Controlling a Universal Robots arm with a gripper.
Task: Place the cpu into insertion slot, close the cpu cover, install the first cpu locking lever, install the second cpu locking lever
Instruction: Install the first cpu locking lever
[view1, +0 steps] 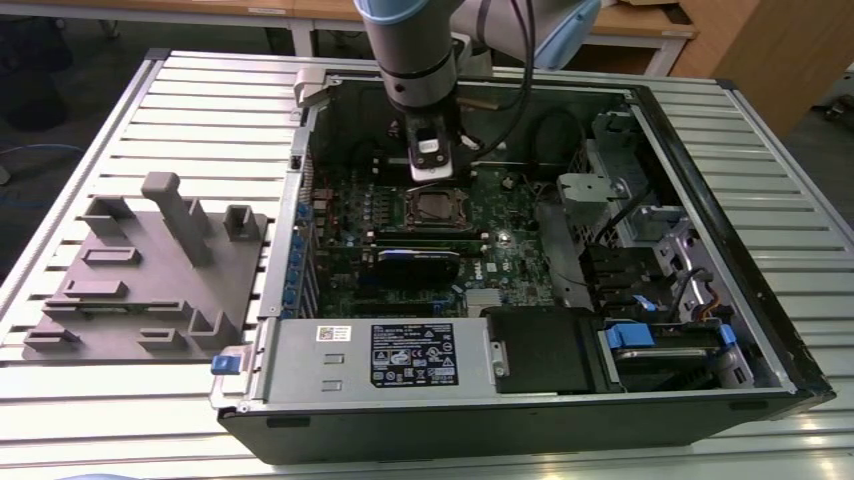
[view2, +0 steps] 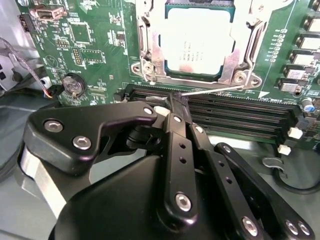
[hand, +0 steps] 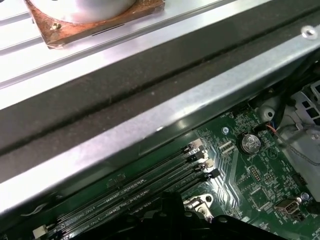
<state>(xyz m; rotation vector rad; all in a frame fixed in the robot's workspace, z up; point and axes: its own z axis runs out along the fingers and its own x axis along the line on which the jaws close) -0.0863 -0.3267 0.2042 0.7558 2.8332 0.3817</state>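
gripper: fingers closed narrow, pinching the end of the thin locking lever | cpu: seated in insertion slot, cpu cover lowered over it

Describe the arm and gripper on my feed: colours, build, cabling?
The arm is a grey tube with a pale blue joint cap; black cables hang beside it. The gripper is matt black, built of flat linked bars dotted with silver screw heads, with a silvery band at its base.
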